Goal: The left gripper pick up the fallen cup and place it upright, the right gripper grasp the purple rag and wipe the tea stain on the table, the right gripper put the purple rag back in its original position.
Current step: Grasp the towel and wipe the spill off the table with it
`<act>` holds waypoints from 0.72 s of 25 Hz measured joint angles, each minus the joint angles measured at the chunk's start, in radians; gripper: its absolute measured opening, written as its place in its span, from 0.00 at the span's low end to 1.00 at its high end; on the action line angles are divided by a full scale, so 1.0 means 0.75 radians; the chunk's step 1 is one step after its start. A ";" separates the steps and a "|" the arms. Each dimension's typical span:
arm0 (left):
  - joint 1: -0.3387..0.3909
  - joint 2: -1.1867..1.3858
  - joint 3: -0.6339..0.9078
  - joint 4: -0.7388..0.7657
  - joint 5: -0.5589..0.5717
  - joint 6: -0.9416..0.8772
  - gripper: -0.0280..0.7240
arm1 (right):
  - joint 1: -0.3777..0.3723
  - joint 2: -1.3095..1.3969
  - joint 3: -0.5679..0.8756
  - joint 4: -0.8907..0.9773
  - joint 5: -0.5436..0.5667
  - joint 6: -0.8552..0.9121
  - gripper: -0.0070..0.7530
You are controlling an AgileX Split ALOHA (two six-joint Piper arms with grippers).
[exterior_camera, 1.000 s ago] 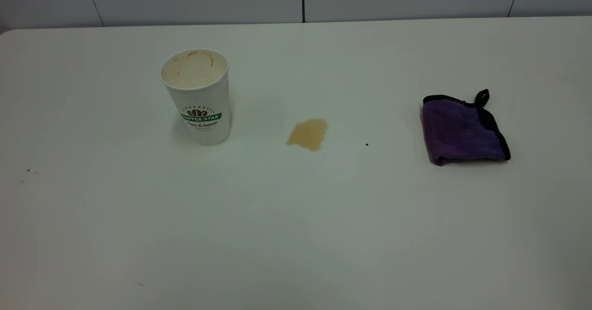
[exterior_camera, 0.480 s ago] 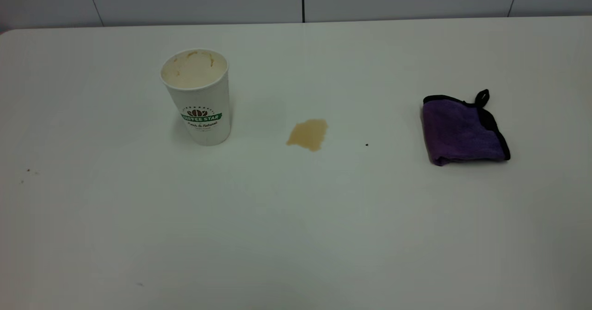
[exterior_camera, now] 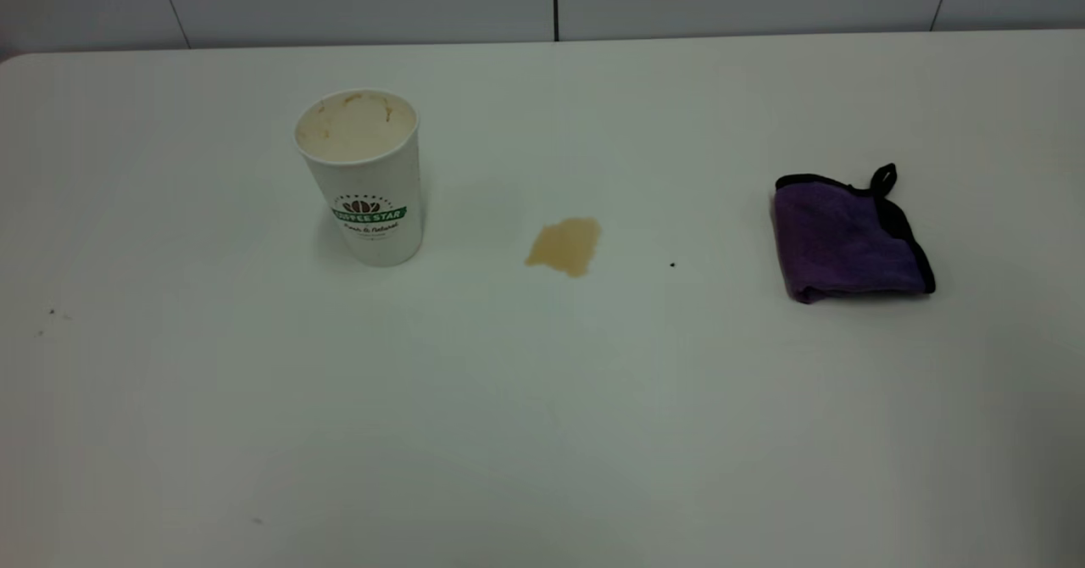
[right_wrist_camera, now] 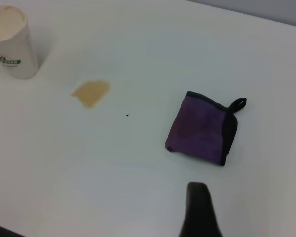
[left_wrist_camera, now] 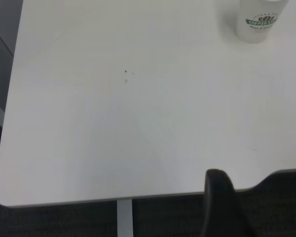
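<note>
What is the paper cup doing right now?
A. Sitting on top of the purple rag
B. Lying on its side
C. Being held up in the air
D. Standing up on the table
D. The cup stands upright on the table, its open mouth facing up, well apart from the purple rag, with nothing gripping it.

The cup (exterior_camera: 363, 180) bears a green banner reading "COFFEE STAR"; the smaller script beneath it is too small to read.
</note>
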State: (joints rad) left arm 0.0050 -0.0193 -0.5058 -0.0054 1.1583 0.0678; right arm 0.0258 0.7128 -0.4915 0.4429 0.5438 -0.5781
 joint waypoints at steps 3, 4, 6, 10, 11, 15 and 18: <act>0.000 0.000 0.000 0.000 0.000 0.000 0.61 | 0.000 0.245 -0.031 0.093 -0.079 -0.130 0.80; 0.000 0.000 0.000 0.000 0.000 0.000 0.61 | 0.000 0.336 -0.050 0.129 -0.092 -0.163 0.80; 0.000 0.000 0.000 0.000 0.000 0.000 0.61 | 0.000 0.501 -0.113 0.190 -0.112 -0.211 0.79; 0.000 0.000 0.000 0.000 0.000 0.000 0.61 | 0.000 0.823 -0.253 0.229 -0.134 -0.242 0.79; 0.000 0.000 0.000 0.000 0.000 0.000 0.61 | 0.000 0.901 -0.284 0.235 -0.137 -0.243 0.79; 0.000 0.000 0.000 0.000 0.000 0.000 0.61 | 0.000 1.178 -0.436 0.254 -0.145 -0.243 0.78; 0.000 0.000 0.000 0.000 0.000 0.000 0.61 | 0.000 1.362 -0.555 0.257 -0.146 -0.232 0.78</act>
State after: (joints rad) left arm 0.0050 -0.0193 -0.5058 -0.0054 1.1583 0.0678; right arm 0.0258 1.7340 -0.9074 0.6356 0.4341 -0.7524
